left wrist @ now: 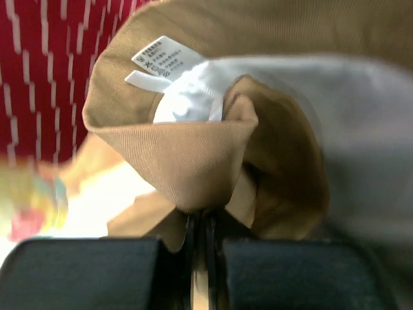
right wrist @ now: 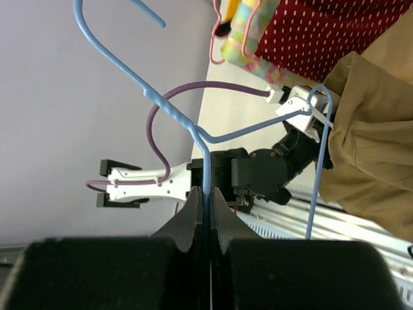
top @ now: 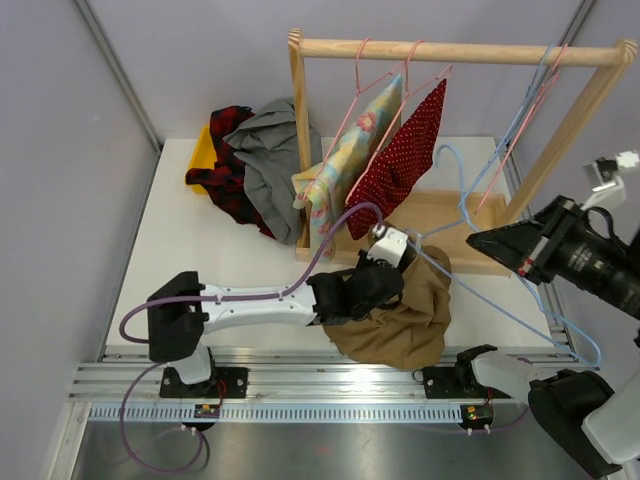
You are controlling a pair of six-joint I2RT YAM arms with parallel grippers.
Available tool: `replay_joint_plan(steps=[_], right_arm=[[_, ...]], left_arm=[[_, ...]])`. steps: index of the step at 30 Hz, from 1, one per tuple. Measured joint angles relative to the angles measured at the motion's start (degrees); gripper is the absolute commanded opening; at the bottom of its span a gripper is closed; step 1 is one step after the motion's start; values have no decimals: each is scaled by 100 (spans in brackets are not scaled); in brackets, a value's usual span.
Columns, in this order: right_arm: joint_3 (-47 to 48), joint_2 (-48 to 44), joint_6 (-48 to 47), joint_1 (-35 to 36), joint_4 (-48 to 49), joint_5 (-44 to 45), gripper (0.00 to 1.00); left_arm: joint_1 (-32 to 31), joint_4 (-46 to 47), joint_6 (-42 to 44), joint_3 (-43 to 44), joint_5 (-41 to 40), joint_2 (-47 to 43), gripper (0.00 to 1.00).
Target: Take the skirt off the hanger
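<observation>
skirt: tan skirt (top: 405, 320) bunched in a heap on the table (top: 200, 270), near edge, between the two arm bases, just in front of the wooden rack (top: 450, 50)
left gripper: left gripper (left wrist: 201, 223) has its jaws pinched together on a fold of the skirt's upper edge; fabric is squeezed between the fingers
skirt inside: left wrist view shows a white care label (left wrist: 161, 58) and white lining (left wrist: 187, 106) inside the waist opening
right gripper: right gripper (right wrist: 205, 205) is clamped tight on the blue hanger (right wrist: 177, 119), on the wire just below the twisted neck
hanger: held off the rail, tilted, with its hook free in the air to the right of the hanging clothes; one shoulder reaches the skirt's top edge beside the left gripper
hanger vs skirt: touching at that end; can't tell whether the wire is threaded through the waist
rack: a red dotted garment (top: 405, 155) and a pastel patterned garment (top: 345, 160) hang on pink hangers at the left end of the rail
back left of table: pile of clothes (top: 250, 160), grey and red plaid with something yellow under it
</observation>
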Motion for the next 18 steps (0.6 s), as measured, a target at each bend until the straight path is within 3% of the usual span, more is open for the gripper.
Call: replay_joint_plan(steps=[3,8,11,14,18], right_arm=[[-420,114,-79,0,24,-448,0],[-1392,-144,-374,0,702,-1038,0],[-1676,-378,-549,0,774,-1309,0],[-1661,-529,-656,0,813,-1576,0],[-1384,-573,-748,0,953,-2124,0]], left_arm=[[-260,-413,-505,-710,-254,-450,0],[-743,-2680,-1635,-1051,-992,-1550,0],[-590,-4011,-2387,-1049,-1523,-2557,0],[251,-4758,-2516,-1102,-1882,-3609,0],[2415,-4256,-1237,-1462,-1853,-5007,0]])
